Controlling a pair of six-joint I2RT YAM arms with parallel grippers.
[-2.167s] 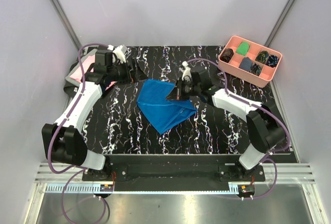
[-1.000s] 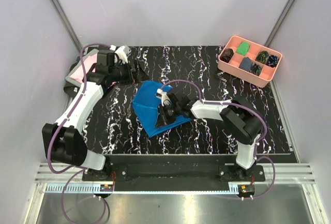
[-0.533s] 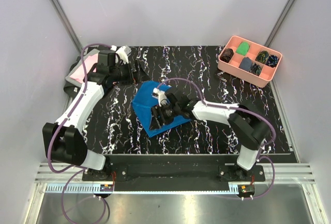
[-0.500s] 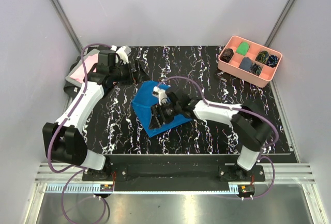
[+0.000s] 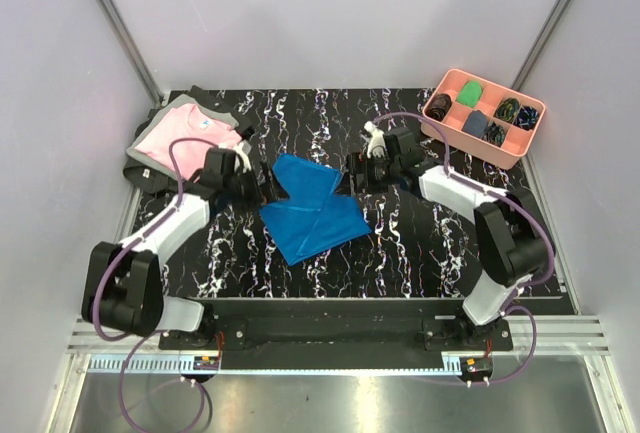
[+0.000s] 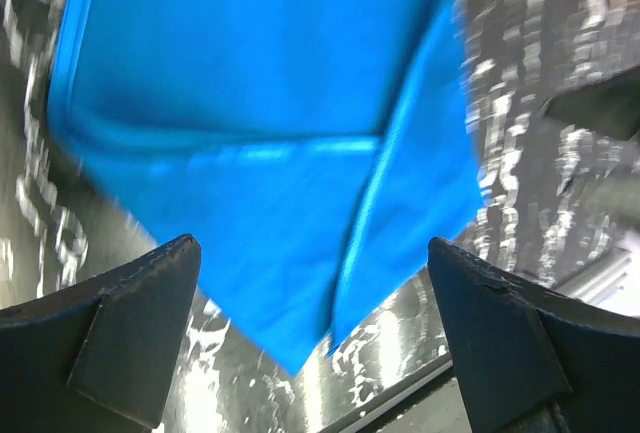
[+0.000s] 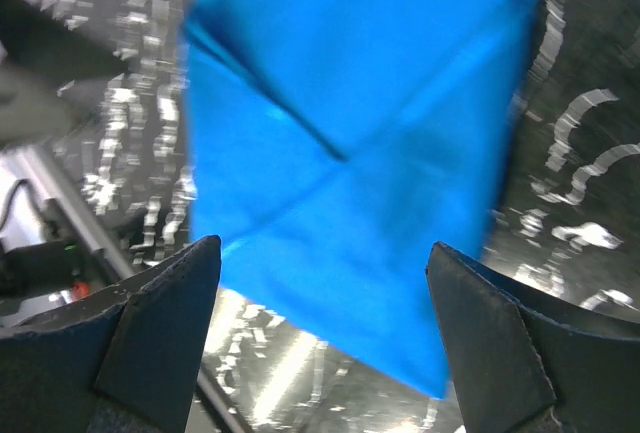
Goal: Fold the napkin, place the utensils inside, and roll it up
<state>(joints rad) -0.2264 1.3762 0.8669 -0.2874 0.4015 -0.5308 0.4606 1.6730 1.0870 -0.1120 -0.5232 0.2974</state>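
Napkin (image 5: 310,208) lies folded between pink shirt (image 5: 183,139) and compartment tray (image 5: 487,150).

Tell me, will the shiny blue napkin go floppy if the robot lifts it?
Probably floppy: the napkin lies flat in creased, folded layers, so it would likely droop from one corner. Its sheen suggests it may be slippery, so the folds could slide apart. It looks thin, so likely light.
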